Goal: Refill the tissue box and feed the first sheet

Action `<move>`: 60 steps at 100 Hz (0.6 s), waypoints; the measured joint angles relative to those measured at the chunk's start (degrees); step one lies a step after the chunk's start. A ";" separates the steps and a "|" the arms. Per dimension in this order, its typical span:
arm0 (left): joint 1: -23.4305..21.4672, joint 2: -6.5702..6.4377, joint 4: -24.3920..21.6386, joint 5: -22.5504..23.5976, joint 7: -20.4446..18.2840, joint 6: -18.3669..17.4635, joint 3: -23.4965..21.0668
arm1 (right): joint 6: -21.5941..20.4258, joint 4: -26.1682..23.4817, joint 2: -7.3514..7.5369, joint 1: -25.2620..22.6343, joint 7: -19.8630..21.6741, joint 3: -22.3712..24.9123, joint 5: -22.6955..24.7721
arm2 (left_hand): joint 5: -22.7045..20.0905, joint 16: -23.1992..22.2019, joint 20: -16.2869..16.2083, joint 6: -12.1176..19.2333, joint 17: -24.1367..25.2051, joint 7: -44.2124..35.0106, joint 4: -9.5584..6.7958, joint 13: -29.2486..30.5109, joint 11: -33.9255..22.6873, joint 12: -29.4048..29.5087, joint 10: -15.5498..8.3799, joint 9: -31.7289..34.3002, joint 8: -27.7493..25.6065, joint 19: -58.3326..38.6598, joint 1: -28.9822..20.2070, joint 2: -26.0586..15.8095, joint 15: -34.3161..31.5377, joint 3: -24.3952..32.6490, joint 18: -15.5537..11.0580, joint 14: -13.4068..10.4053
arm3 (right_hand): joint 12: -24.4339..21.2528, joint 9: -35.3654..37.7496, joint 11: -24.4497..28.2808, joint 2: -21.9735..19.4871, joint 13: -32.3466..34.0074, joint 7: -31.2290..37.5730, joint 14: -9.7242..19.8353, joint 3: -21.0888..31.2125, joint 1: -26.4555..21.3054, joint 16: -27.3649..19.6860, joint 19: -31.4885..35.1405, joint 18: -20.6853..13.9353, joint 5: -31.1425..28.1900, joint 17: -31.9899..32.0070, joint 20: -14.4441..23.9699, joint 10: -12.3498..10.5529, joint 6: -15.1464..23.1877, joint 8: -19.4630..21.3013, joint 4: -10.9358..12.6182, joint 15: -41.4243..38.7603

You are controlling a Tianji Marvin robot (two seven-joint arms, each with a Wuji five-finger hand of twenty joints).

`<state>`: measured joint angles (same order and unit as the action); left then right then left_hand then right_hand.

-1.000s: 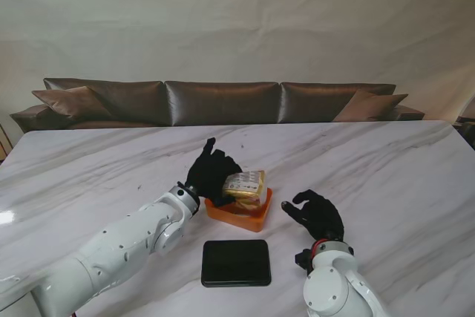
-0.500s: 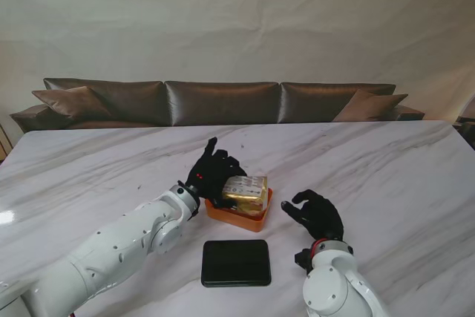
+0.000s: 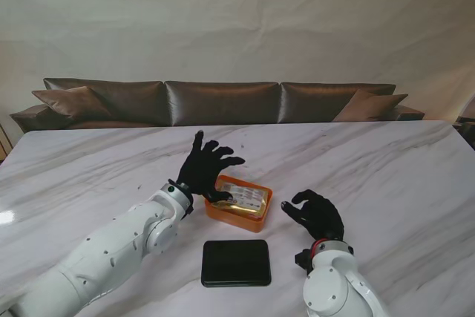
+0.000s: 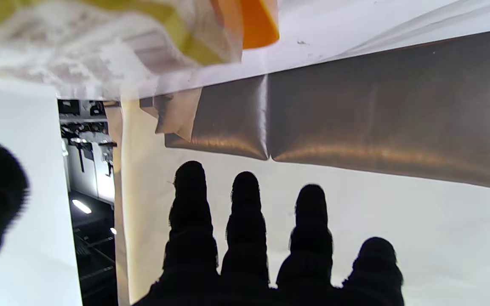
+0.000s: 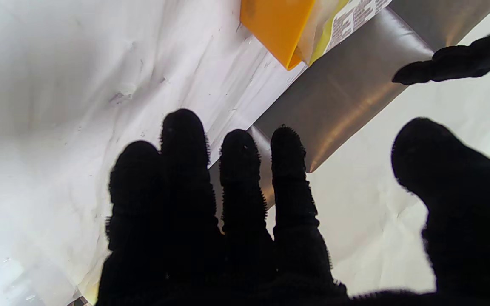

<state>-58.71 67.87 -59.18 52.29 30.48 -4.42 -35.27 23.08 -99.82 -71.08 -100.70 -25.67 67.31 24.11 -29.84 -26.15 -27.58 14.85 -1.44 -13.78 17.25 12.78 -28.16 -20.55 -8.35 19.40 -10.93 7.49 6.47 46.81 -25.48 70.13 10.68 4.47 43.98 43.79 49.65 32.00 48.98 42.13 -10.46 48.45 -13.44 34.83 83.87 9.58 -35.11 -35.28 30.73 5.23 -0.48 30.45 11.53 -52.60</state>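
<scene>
Since a second ago our left hand (image 3: 206, 168) has let go of the tissue pack (image 3: 243, 197), which was tilted up in its grip and now lies flat inside the orange box (image 3: 239, 216), and the hand has lifted with its fingers fanned wide. We start with the marble table (image 3: 386, 176), broad and pale with grey veins, and behind its far edge the long brown sofa (image 3: 223, 102) against a cream backdrop. Our left arm (image 3: 111, 250) reaches in from the near left corner, white shell up to the black glove, and that hand hovers over the left end of the box, released and holding nothing; whether its thumb touches the wrapper we cannot tell. From the left wrist view the fingers (image 4: 245, 221) stand straight and apart, with the wrapper and an orange corner blurred close by. Our right hand (image 3: 315, 213) sits to the right of the box, well clear of it, fingers loosely curled and spread, grasping nothing; the right wrist view shows the same, fingers (image 5: 236, 178) side by side, thumb off to one side. The box stands near the middle of the table, between our two hands. The pack fills it, yellow and clear wrapper with a printed label facing up. Nearer to us, just apart from the box, lies the black lid (image 3: 236, 262), flat on the marble.
</scene>
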 measured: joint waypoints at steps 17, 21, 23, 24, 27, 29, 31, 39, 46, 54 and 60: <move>-7.50 -0.88 -7.92 -1.26 -5.68 -0.29 -10.98 | -0.79 -0.96 0.78 -0.73 1.97 0.60 2.95 | -3.89 -1.56 -3.26 -0.90 -8.00 -19.88 -4.44 11.56 -4.23 -2.43 0.97 12.21 -9.52 0.06 -21.75 -9.15 -3.64 -18.43 -0.18 -0.16 | -1.33 -0.61 -2.06 0.21 -1.87 -0.07 0.07 1.62 -0.72 -1.73 -3.27 -0.11 -1.28 1.60 -0.37 -0.26 1.29 -0.07 -0.90 4.52; -8.45 -1.64 -9.13 -1.08 -6.89 -0.28 -11.54 | -1.10 -1.09 0.90 -0.89 1.94 0.66 2.80 | -4.68 -2.00 -3.31 -0.90 -10.58 -23.77 -6.19 14.82 -5.67 -2.97 0.91 15.25 -11.55 0.06 -26.61 -10.06 -3.86 -19.72 -1.31 -1.27 | -1.45 -0.61 -2.06 0.21 -2.53 -0.07 0.07 1.64 -0.72 -1.74 -3.47 -0.13 -1.28 2.16 -0.60 -0.31 1.30 -0.07 -1.03 4.62; -8.87 -1.99 -9.56 -0.73 -7.40 -0.28 -11.85 | -1.20 -1.11 0.93 -0.95 1.85 0.66 2.69 | -4.89 -2.03 -3.32 -0.90 -11.96 -25.60 -6.75 16.60 -5.79 -3.09 0.76 16.40 -12.06 0.06 -29.94 -10.21 -4.67 -19.61 -2.35 -1.75 | -1.45 -0.61 -2.07 0.21 -2.70 -0.07 0.07 1.72 -0.72 -1.74 -3.56 -0.15 -1.36 2.30 -0.63 -0.33 1.30 -0.07 -1.14 4.65; -9.06 -2.12 -9.73 -0.50 -7.63 -0.28 -12.05 | -1.24 -1.11 0.93 -0.97 1.80 0.66 2.63 | -4.89 -2.08 -3.32 -0.90 -12.60 -26.47 -6.75 17.31 -6.10 -3.21 0.71 16.88 -12.08 0.06 -31.70 -10.21 -5.00 -19.11 -2.92 -1.91 | -1.46 -0.61 -2.07 0.21 -2.70 -0.07 0.07 1.73 -0.72 -1.75 -3.62 -0.16 -1.36 2.30 -0.63 -0.33 1.30 -0.07 -1.14 4.65; -9.77 -2.45 -10.12 0.25 -8.30 -0.30 -12.97 | -1.33 -1.11 0.94 -1.04 1.59 0.65 2.47 | -6.29 -2.08 -3.32 -0.65 -14.32 -29.43 -7.89 18.60 -6.84 -3.50 0.41 18.46 -12.09 0.06 -36.14 -9.95 -5.02 -16.44 -4.19 -2.09 | -1.48 -0.61 -2.07 0.21 -2.70 -0.07 0.07 1.74 -0.72 -1.75 -3.96 -0.17 -1.90 2.31 -0.63 -0.33 1.30 -0.07 -1.16 4.67; -10.22 -2.57 -10.21 0.55 -8.56 -0.41 -13.71 | -1.37 -1.11 0.94 -1.07 1.43 0.62 2.38 | -6.32 -2.08 -3.32 -0.35 -15.29 -30.92 -8.89 19.39 -7.16 -3.59 0.37 18.98 -12.19 0.06 -38.60 -9.45 -4.98 -14.27 -4.72 -2.46 | -1.48 -0.61 -2.07 0.21 -2.70 0.02 0.07 2.02 -0.72 -1.75 -4.00 -0.17 -1.94 2.31 -0.63 -0.33 1.30 -0.07 -1.22 4.67; -10.65 -2.65 -10.21 0.68 -8.67 -0.62 -14.43 | -1.40 -1.11 0.94 -1.09 1.27 0.56 2.28 | -7.14 -2.08 -3.31 -0.01 -16.07 -32.19 -10.07 19.98 -7.16 -3.63 0.29 19.35 -12.67 0.06 -40.37 -9.27 -5.41 -12.21 -5.24 -2.50 | -1.49 -0.61 -2.08 0.21 -2.70 0.02 0.07 2.29 -0.72 -1.75 -4.01 -0.17 -1.94 2.31 -0.63 -0.33 1.30 -0.07 -1.30 4.68; -11.55 -3.45 -10.14 1.13 -8.70 -1.28 -15.43 | -1.44 -0.98 0.93 -1.07 0.87 0.26 1.97 | -9.09 -2.08 -1.86 0.83 -18.90 -35.03 -13.90 20.89 -7.62 -3.86 -1.20 20.35 -15.01 0.06 -44.94 -9.26 -5.22 -7.09 -7.74 -3.86 | -1.52 -0.61 -2.08 0.21 -2.71 0.02 0.08 2.33 -0.72 -1.77 -4.07 -0.18 -2.03 2.39 -0.63 -0.34 1.30 -0.07 -1.79 4.79; -11.65 -4.40 -10.09 4.26 -8.69 -1.32 -15.06 | -1.45 -0.69 0.91 -0.90 0.76 -0.16 1.75 | -9.14 -2.08 -1.00 2.15 -20.53 -35.69 -15.12 22.64 -7.89 -4.08 -2.87 21.23 -16.21 0.06 -47.58 -8.23 -5.54 -5.05 -9.81 -5.46 | -1.54 -0.61 -2.08 0.21 -2.72 0.02 0.08 2.33 -0.72 -1.77 -4.26 -0.19 -2.50 2.45 -0.63 -0.34 1.30 -0.07 -1.83 4.84; -11.65 -5.01 -9.83 5.85 -8.35 -1.37 -14.73 | -1.48 -0.27 0.88 -0.55 0.67 -0.75 1.57 | -9.14 -1.68 -0.10 3.09 -21.17 -35.73 -15.12 22.64 -7.98 -4.09 -3.89 21.59 -16.75 0.06 -49.86 -7.57 -5.30 -4.84 -10.85 -6.39 | -1.54 -0.61 -2.08 0.21 -2.73 0.01 0.09 2.46 -0.72 -1.77 -4.66 -0.19 -2.66 2.47 -0.63 -0.34 1.31 -0.07 -1.84 4.89; -11.57 -5.07 -9.26 4.99 -7.11 -1.81 -14.40 | -1.53 -0.07 0.86 -0.35 0.66 -1.08 1.56 | -9.14 -0.57 0.59 3.18 -21.23 -35.01 -15.12 22.64 -7.98 -4.09 -4.35 21.59 -16.76 0.06 -50.58 -7.05 -4.35 -4.84 -11.45 -7.13 | -1.55 -0.61 -2.08 0.21 -2.74 0.01 0.10 2.46 -0.72 -1.77 -4.66 -0.20 -2.66 2.48 -0.63 -0.34 1.31 -0.07 -1.99 4.90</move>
<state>-70.28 62.80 -68.44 57.28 23.37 -6.23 -49.67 21.55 -99.89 -70.22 -101.05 -25.00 66.23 25.67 -38.98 -26.72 -26.99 18.03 -22.67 -48.79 2.13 35.42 -36.14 -24.64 -12.70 40.99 -27.70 7.55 -44.11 39.76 -29.83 65.29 -0.77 -2.66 42.43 43.18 47.57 32.21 46.24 42.14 -10.37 50.90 -14.16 33.06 79.20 9.38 -37.76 -32.80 30.10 4.89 0.83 30.38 9.54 -47.71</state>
